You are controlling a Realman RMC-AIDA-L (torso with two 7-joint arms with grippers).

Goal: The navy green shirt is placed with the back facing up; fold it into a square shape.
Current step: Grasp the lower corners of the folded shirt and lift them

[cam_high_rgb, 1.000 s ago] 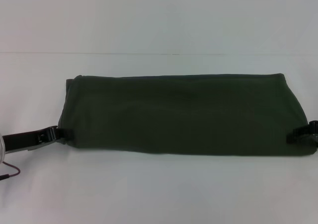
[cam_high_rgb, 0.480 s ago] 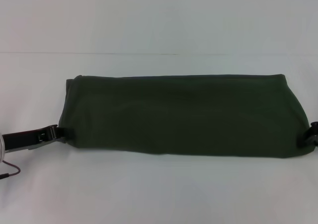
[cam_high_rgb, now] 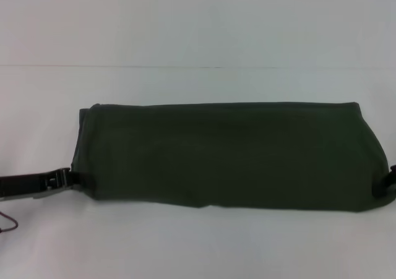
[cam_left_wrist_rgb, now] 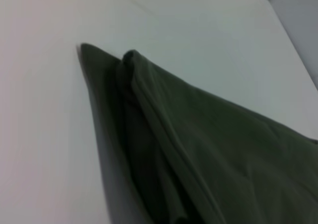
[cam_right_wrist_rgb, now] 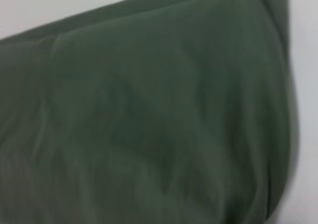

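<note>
The navy green shirt (cam_high_rgb: 223, 155) lies folded into one long dark band across the white table (cam_high_rgb: 185, 248), plain side up. My left gripper (cam_high_rgb: 73, 178) is shut on the band's near left corner. At the picture's right edge my right gripper (cam_high_rgb: 390, 180) grips the near right corner, and only its tip shows. The left wrist view shows the layered folds at the shirt's (cam_left_wrist_rgb: 223, 149) end. Green cloth (cam_right_wrist_rgb: 149, 114) fills the right wrist view.
Bare white tabletop surrounds the shirt on the near and far sides. The table's far edge (cam_high_rgb: 124, 66) runs across the back. A thin red cable (cam_high_rgb: 7, 223) hangs by the left arm.
The whole folded shirt has slid nearer to me with both grippers on its corners. The right gripper has moved outward, almost out of the head view.
</note>
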